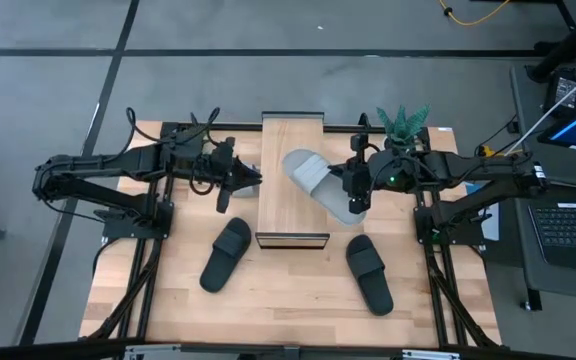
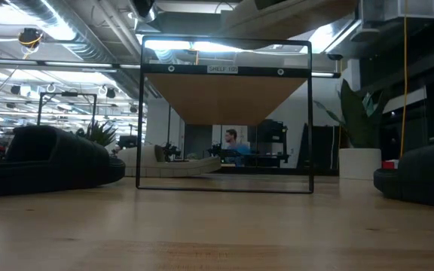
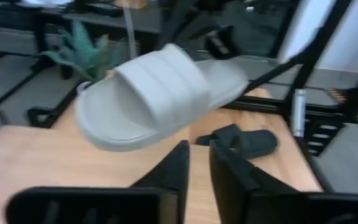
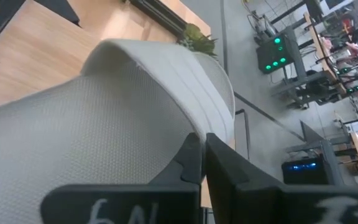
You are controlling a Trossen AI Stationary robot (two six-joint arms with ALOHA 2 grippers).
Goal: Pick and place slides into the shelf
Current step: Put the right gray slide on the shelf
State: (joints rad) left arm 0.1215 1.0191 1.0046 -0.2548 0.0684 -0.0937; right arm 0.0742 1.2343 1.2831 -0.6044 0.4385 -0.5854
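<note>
One light grey slide (image 1: 316,183) hangs over the right part of the shelf's wood top (image 1: 288,140), its ribbed strap toward the far left. My right gripper (image 1: 356,203) is shut on the edge of its strap. My left gripper (image 1: 251,181) waits just off the shelf's left edge, its fingers (image 3: 182,165) a narrow gap apart and touching nothing. Two black slides lie sole-down on the table, one near left (image 1: 226,255) and one near right (image 1: 370,272). The second grey slide is on the table left of the shelf. In the low view the shelf (image 2: 224,113) stands as a dark frame under its plank. My right gripper (image 4: 202,158) pinches the grey slide at the rim of its strap. The fingers come from the table's right, slanting down. The slide is lifted clear of the shelf top and tilted, with its strap held in the gripper.
A small potted plant (image 1: 403,125) stands at the table's far right, behind the right arm. Bare wood lies between the two black slides along the near edge (image 1: 293,300). A laptop (image 1: 573,225) sits off the table to the right. A person shows in the room beyond the shelf (image 2: 232,139).
</note>
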